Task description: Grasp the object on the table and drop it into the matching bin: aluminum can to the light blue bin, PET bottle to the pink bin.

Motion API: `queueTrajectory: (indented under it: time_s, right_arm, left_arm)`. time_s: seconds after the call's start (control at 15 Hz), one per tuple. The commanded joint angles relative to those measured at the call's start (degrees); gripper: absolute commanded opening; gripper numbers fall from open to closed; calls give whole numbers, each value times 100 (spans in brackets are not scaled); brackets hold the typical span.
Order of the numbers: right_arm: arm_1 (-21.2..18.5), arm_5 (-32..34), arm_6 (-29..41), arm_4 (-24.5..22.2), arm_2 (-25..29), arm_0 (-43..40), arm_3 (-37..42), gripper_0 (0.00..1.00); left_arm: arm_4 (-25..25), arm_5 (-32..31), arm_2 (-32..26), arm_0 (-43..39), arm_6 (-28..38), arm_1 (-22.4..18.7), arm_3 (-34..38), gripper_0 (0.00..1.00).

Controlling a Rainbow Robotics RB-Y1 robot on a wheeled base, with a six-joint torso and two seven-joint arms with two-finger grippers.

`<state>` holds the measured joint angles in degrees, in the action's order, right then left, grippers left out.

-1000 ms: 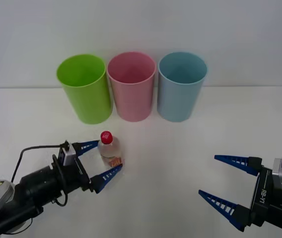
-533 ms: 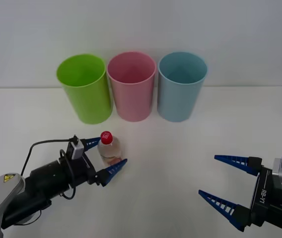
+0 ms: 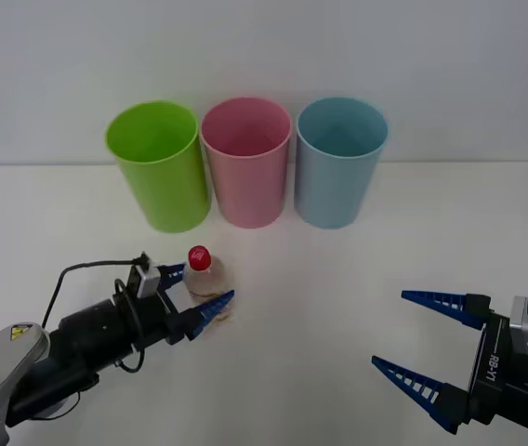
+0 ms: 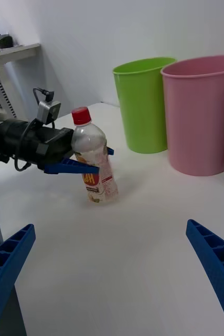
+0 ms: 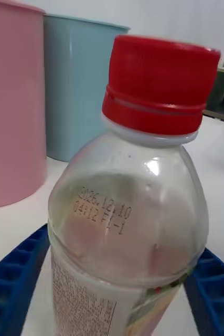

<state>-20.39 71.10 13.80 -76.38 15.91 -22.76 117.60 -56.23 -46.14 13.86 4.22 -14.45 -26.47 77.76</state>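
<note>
At the near right, the right pincer (image 3: 431, 353) hovers over the broad white surface (image 3: 338, 307) with its blue ribbed fingers (image 3: 441, 300) spread wide and nothing between them. Farther in on the left, the left pincer (image 3: 199, 290) has its blue fingers pressed against both sides of the small clear plastic bottle with a red cap and an orange-and-white label (image 3: 207, 288), which leans slightly while its base rests on the surface. At the far side stand three tall round plastic bins in a row: a lime green bin (image 3: 159, 167) on the left, the pink bin (image 3: 246, 163) in the middle beyond the bottle and to its right, and the light blue bin (image 3: 339, 163) on the right.
</note>
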Motion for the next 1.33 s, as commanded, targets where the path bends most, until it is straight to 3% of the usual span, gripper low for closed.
queueTrajectory:
  time_s: [0.07, 0.53, 1.0, 1.33]
  right_arm:
    - [0, 0, 0, 0, 0, 0, 0, 100]
    - [0, 0, 0, 0, 0, 0, 0, 100]
    - [0, 0, 0, 0, 0, 0, 0, 100]
    - [0, 0, 0, 0, 0, 0, 0, 100]
  left_arm:
    - [-2, 0, 11, 0, -154, 1, 2, 44]
    - [85, 0, 64, -88, -339, -8, 152, 33]
    - [209, 870, 64, -317, 101, -509, 1663, 18]
    - [-266, 1046, 64, 299, 1841, -966, 2226, 18]
